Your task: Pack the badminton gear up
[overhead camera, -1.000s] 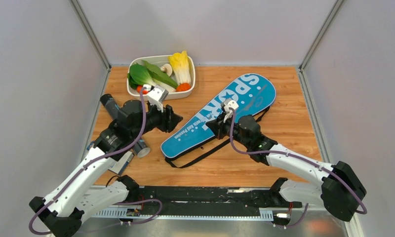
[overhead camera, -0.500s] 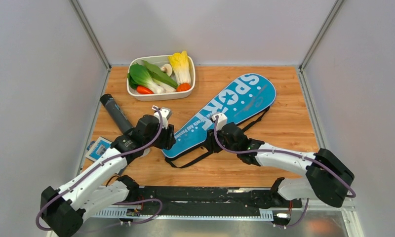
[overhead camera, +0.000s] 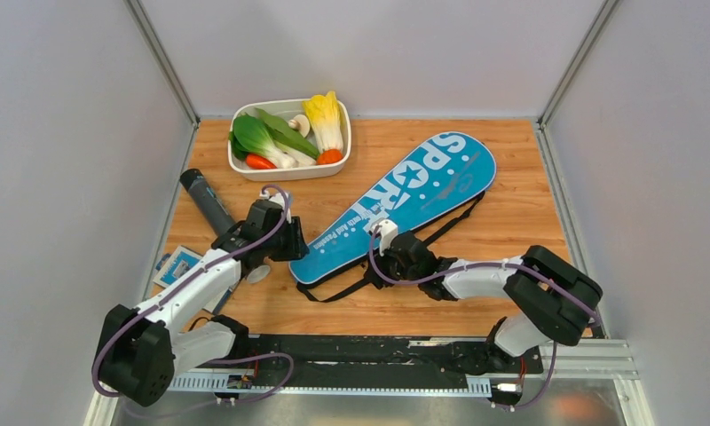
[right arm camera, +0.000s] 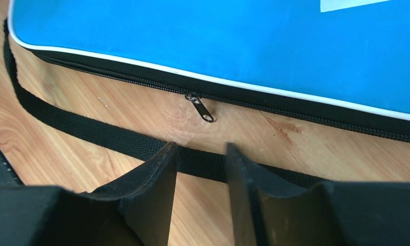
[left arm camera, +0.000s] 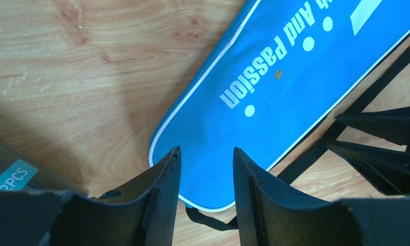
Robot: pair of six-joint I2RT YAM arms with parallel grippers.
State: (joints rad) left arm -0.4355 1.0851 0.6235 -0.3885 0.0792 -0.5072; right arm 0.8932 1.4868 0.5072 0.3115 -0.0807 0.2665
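Observation:
The blue "SPORT" cover (overhead camera: 405, 200) lies flat and diagonal on the table, with its black strap (overhead camera: 351, 282) looped along its near edge. My left gripper (overhead camera: 295, 241) is open and empty, its jaws over the cover's narrow end (left arm camera: 208, 169). My right gripper (overhead camera: 375, 259) is open and empty, low over the strap (right arm camera: 90, 130) just below the cover's zipper pull (right arm camera: 202, 109). The long black tube (overhead camera: 205, 201) lies at the left, partly under my left arm. No rackets or shuttlecocks are in view.
A white tray (overhead camera: 285, 170) of toy vegetables stands at the back left. A small blue-and-white card (overhead camera: 179, 264) lies by the left edge. A teal "2PCS" label (left arm camera: 11, 177) shows at the left of the left wrist view. Grey walls enclose the table.
Both arms have pulled back toward the near side. My left gripper moved from near the tray to the cover's narrow end. My right gripper came down by the cover's near edge.

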